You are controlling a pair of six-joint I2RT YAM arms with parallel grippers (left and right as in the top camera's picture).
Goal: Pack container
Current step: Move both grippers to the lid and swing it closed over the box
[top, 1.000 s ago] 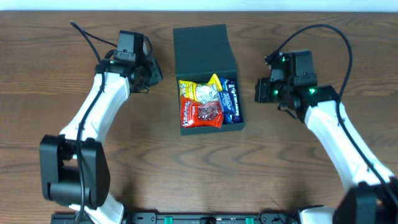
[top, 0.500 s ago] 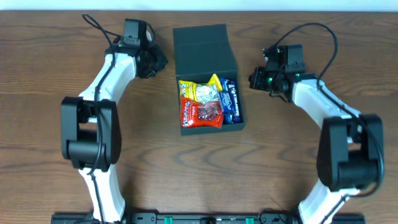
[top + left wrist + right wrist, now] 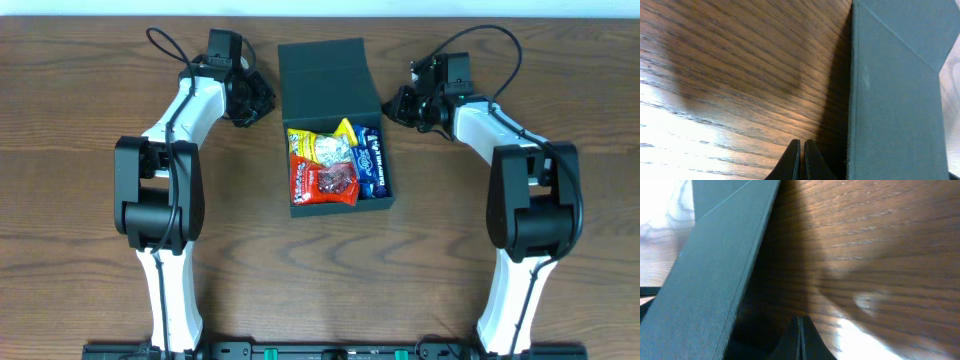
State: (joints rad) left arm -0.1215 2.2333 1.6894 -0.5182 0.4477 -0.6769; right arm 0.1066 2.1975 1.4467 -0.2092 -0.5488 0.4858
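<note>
The dark teal-green container [image 3: 334,200] stands open at the table's middle, its hinged lid [image 3: 325,78] leaning back. Several snack packets lie inside: a red one [image 3: 322,183], a yellow one [image 3: 318,147] and a blue one [image 3: 370,160]. My left gripper [image 3: 266,100] is shut and empty, just left of the lid. In the left wrist view its fingertips [image 3: 802,150] sit beside the lid's wall [image 3: 895,100]. My right gripper [image 3: 392,105] is shut and empty, just right of the lid. The right wrist view shows its tips [image 3: 800,325] beside the lid's side [image 3: 715,265].
The brown wooden table [image 3: 90,200] carries nothing else that I can see. Both arms' black cables loop near the far edge. The arm bases stand at the front left and front right.
Both arms have swung inward and toward the far edge. Each gripper has moved from beside the box to close against the raised lid's sides. The box and packets have not moved.
</note>
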